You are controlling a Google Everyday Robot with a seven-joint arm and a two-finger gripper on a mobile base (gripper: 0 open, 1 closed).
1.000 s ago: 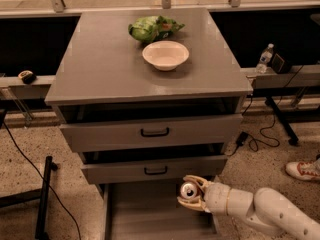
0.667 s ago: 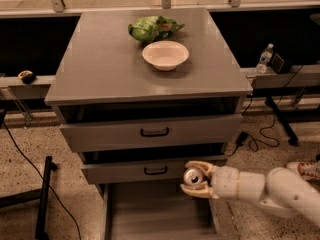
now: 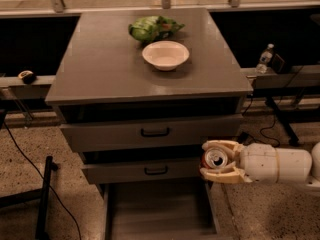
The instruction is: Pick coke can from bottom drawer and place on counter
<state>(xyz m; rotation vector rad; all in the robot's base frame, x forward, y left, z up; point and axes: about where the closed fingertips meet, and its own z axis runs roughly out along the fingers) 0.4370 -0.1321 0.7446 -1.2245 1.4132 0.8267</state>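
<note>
my gripper, right of the middle drawer front, fingers clamped above and below the coke can, silver top toward the camera; open bottom drawer lower left; counter above, bearing a white bowl.

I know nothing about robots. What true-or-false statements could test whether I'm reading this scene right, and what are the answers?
1. The gripper is closed on the coke can. True.
2. The coke can stands on the counter. False: it is held in the air to the right of the drawer fronts, below counter level.
3. A white bowl sits on the counter. True.
4. The bottom drawer is shut. False: it is pulled out.
5. The water bottle lies in the bottom drawer. False: it stands on a ledge to the right of the cabinet.
</note>
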